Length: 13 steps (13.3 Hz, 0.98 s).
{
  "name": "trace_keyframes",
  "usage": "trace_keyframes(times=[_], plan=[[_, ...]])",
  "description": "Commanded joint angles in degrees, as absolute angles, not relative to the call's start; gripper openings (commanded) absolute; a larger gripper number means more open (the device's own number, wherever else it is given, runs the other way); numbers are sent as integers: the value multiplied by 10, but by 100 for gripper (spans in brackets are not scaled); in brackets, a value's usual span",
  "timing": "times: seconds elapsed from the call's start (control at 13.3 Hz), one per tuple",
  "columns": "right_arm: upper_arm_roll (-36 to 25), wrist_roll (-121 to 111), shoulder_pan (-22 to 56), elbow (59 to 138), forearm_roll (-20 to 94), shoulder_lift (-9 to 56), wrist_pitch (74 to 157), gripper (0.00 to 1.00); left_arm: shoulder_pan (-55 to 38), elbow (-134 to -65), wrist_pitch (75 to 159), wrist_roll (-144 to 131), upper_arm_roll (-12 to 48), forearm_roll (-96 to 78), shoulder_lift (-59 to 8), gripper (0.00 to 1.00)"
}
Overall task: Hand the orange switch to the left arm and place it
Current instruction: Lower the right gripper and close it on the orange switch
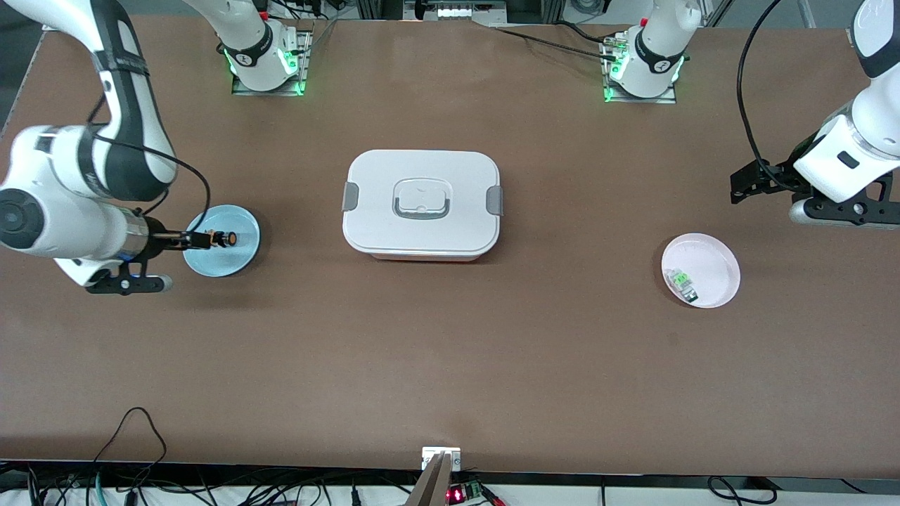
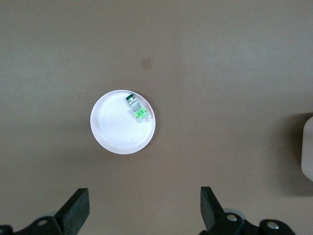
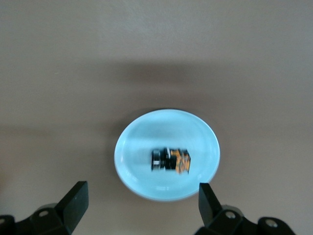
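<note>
The orange switch [image 1: 221, 239] lies on its side in a light blue plate [image 1: 232, 260] toward the right arm's end of the table; it also shows in the right wrist view [image 3: 170, 161]. My right gripper [image 1: 179, 240] hangs open and empty over the plate, its jaws [image 3: 142, 193] wide apart and well above the switch. My left gripper [image 1: 756, 184] is open and empty, up over bare table by the pink plate [image 1: 710, 260], fingers spread wide [image 2: 145, 198]. The large white box [image 1: 422, 204] stands shut at mid-table between the two plates.
The pink plate [image 2: 117, 132] holds a small green-and-clear component [image 1: 683, 283], also seen in the left wrist view [image 2: 137, 107]. A corner of the box [image 2: 308, 149] shows in the left wrist view. The arm bases stand along the table's edge farthest from the front camera.
</note>
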State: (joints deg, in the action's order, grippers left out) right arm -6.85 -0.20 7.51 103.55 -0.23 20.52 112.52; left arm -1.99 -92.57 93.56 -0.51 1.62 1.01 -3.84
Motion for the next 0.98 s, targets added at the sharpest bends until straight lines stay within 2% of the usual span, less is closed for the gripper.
trace_keyframes(times=[0.0, 0.45, 0.68, 0.9], plan=[[-69, -17, 61, 1177, -9, 157, 1247, 100, -20, -911, 928, -3, 18, 17, -45, 100], [-69, -74, 48, 1266, -10, 163, 1345, 100, -20, -911, 927, -3, 18, 17, -45, 100], [-69, -95, 24, 1278, -10, 184, 1396, 100, -20, -911, 927, -3, 18, 18, -45, 100], [-69, -96, 14, 1276, -4, 198, 1408, 100, -20, -911, 927, -3, 18, 18, -45, 100]])
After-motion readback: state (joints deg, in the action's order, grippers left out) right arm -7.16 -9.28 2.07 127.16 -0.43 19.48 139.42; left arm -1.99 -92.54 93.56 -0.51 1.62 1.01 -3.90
